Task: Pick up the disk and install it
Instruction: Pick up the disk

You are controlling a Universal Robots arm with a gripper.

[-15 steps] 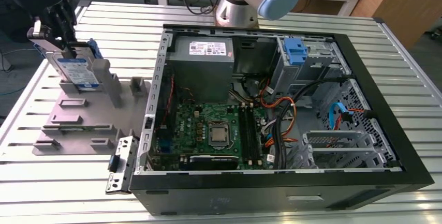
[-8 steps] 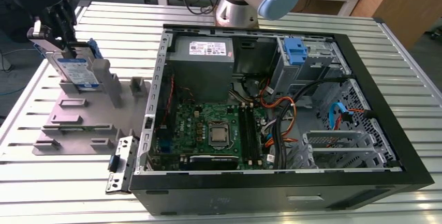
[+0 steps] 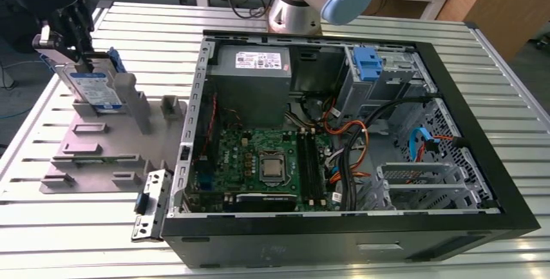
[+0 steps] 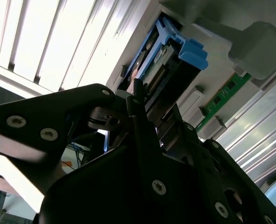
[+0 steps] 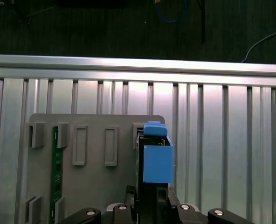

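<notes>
The disk point(image 3: 93, 86) stands upright on edge at the far corner of the grey fixture plate point(image 3: 94, 156), at the exterior view's left. It is a silver drive with a white-and-blue label in a blue carrier. My gripper point(image 3: 76, 50) comes down on its top edge and is shut on it. In the first wrist view the disk point(image 5: 156, 158) shows edge-on, with its blue end tab, between my black fingers point(image 5: 168, 198). In the second wrist view the disk's blue carrier point(image 4: 184, 49) runs out beyond my fingers point(image 4: 138, 112). Its lower edge still rests in the fixture's slot.
An open computer case point(image 3: 481, 131) lies on the slatted metal table, at the exterior view's right of the fixture. A bare blue bracket point(image 3: 367, 63) sits in its drive bay, beside a grey power supply box point(image 3: 254, 66). A green memory stick point(image 5: 57, 172) stands in the fixture. The arm's base point(image 3: 301, 2) rises behind the case.
</notes>
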